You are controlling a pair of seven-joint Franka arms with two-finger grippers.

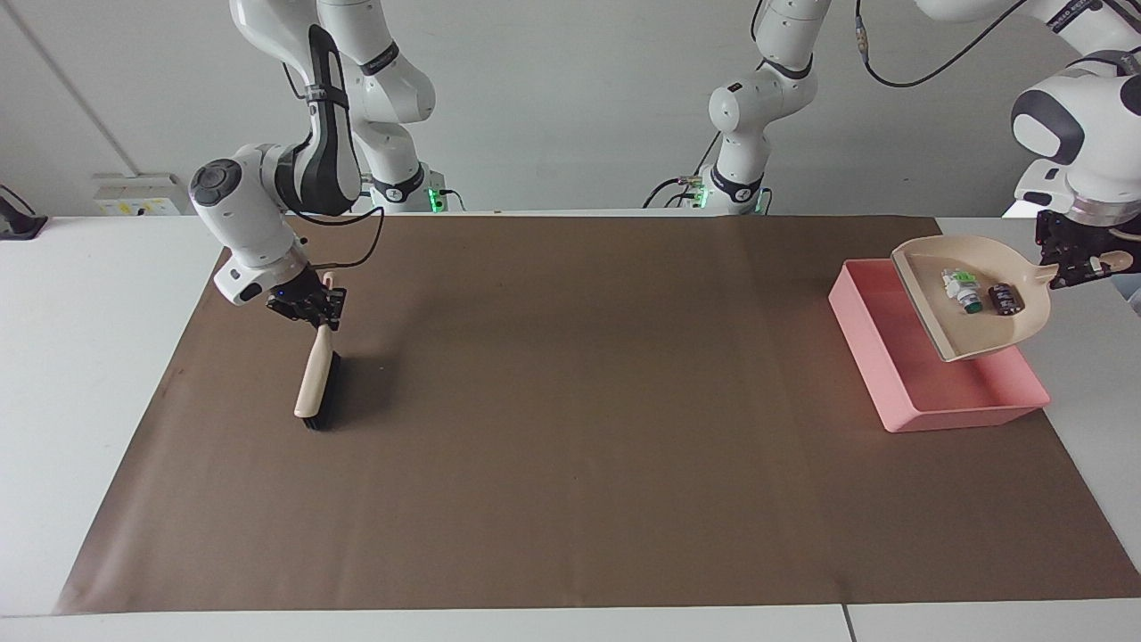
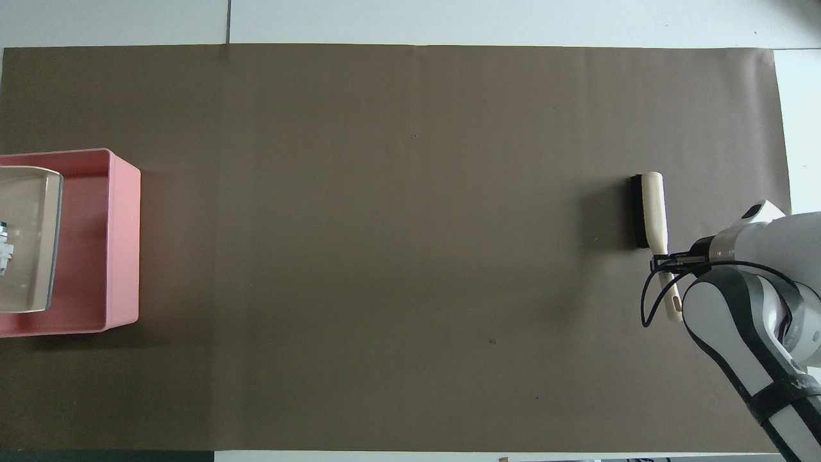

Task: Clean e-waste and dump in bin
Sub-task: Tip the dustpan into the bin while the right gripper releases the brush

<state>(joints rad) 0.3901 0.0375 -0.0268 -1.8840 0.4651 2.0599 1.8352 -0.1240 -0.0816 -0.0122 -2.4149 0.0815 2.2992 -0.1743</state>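
The e-waste (image 1: 979,295), a white-green piece and a black block, lies in the beige dustpan (image 1: 976,312) raised over the pink bin (image 1: 900,379) at the facing view's right; the left pincer (image 1: 1080,267) is clamped on its handle; at mid-left the right pincer (image 1: 314,308) is clamped on the brush (image 1: 316,383), its bristles on the brown mat (image 1: 579,401).

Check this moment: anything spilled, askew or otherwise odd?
Nothing stands out. The left gripper holds the dustpan over the bin, e-waste inside it; the right gripper holds the brush on the brown mat.
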